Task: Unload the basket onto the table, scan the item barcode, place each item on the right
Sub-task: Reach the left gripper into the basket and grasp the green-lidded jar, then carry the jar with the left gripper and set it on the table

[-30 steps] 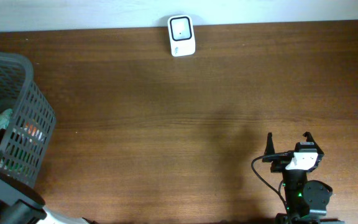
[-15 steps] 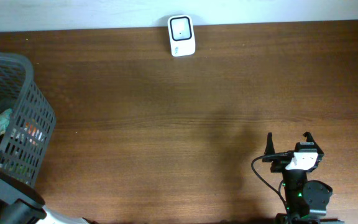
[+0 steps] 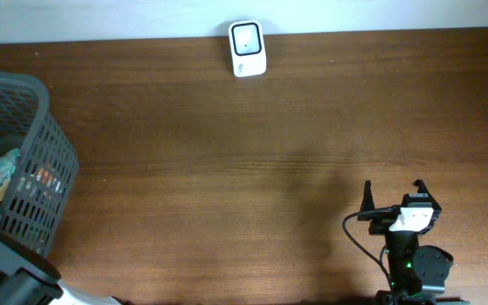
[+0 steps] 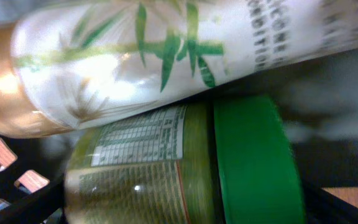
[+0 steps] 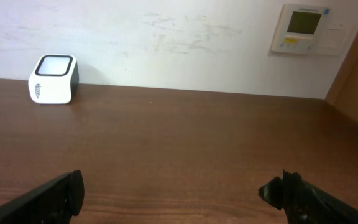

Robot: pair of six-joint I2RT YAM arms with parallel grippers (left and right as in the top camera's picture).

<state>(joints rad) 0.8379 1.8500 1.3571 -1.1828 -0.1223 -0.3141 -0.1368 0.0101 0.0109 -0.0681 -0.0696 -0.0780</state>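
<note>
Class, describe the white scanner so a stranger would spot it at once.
Follow the far edge of the brown table, by the white wall. Near its middle stands a white scanner with a square window on top. Unlike the grey basket, it is solid and stands alone.

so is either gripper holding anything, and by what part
The right gripper is open and empty. The left gripper is open; its camera shows a green-lidded jar and a white bottle, but whether it is holding anything cannot be told.
</note>
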